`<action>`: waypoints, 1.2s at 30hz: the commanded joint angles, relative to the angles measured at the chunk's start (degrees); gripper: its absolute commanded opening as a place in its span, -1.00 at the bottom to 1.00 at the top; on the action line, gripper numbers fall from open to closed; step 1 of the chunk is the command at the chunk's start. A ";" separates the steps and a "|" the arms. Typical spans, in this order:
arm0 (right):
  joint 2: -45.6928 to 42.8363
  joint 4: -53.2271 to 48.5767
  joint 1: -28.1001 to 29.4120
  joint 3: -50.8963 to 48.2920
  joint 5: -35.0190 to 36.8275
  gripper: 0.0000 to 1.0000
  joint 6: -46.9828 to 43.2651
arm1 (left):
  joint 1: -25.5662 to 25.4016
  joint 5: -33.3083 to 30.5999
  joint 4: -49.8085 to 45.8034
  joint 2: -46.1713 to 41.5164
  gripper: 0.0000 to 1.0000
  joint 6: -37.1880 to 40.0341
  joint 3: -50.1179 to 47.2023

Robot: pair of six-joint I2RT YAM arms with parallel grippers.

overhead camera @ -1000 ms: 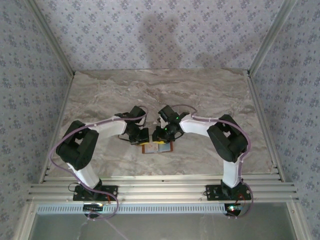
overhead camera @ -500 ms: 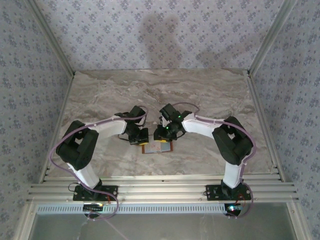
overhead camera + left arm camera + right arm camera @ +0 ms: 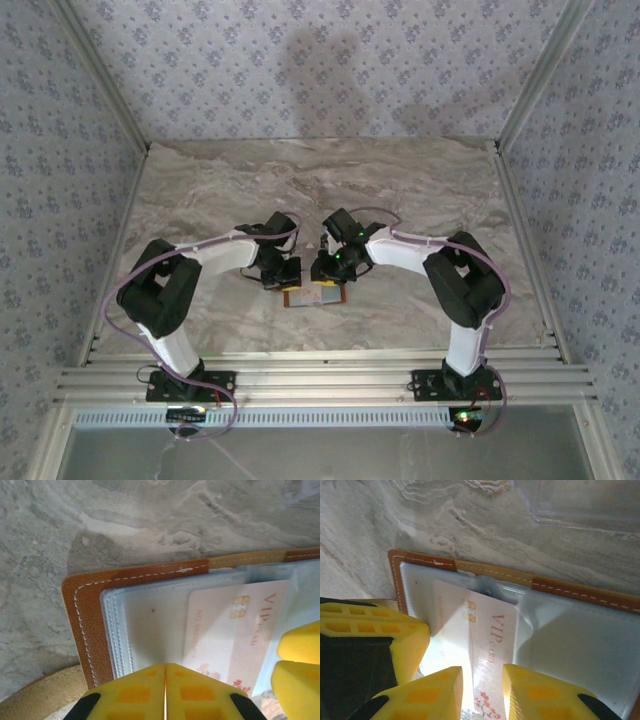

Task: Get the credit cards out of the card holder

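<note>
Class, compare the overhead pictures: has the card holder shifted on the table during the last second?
No. The card holder lies at the same spot, the same gap away from the front rail as before.

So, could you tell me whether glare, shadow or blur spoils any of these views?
Right wrist: white glare washes out the lower part of the credit card, though its VIP print reads. Left wrist: the left hand is sharp at the bottom edge, and the card holder stitching is sharp too. Top external: even light, with a soft shadow on the back wall.
</note>
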 commanded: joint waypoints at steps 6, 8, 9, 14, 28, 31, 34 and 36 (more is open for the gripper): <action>2.21 -1.71 -0.13 -0.39 0.65 -0.40 -1.57 | -0.21 -1.56 -2.01 1.46 -0.81 1.42 0.21; 2.48 -2.16 -0.09 -0.26 1.03 -0.38 -1.79 | -0.20 -2.03 -2.43 1.63 -0.81 1.50 0.28; 2.42 -2.34 0.01 -0.28 1.21 -0.37 -1.83 | -0.17 -2.22 -2.56 1.72 -0.81 1.62 0.27; 1.83 -2.76 0.05 -0.22 1.74 -0.32 -1.84 | -0.17 -2.46 -2.85 1.81 -0.81 1.60 0.38; 1.56 -2.59 0.38 -0.06 1.60 -0.19 -1.57 | -0.20 -2.57 -2.88 1.51 -0.81 1.50 0.33; 1.71 -0.40 0.31 -0.66 -0.05 -0.26 -1.02 | -0.17 -2.55 -2.88 1.55 -0.81 1.51 0.29; 1.18 3.35 -0.01 -2.26 -2.51 -0.33 0.35 | -0.12 -2.55 -2.88 1.63 -0.81 1.48 0.24; 0.84 4.35 -0.21 -2.91 -2.92 -0.38 0.62 | -0.16 -2.53 -2.89 1.64 -0.81 1.49 0.18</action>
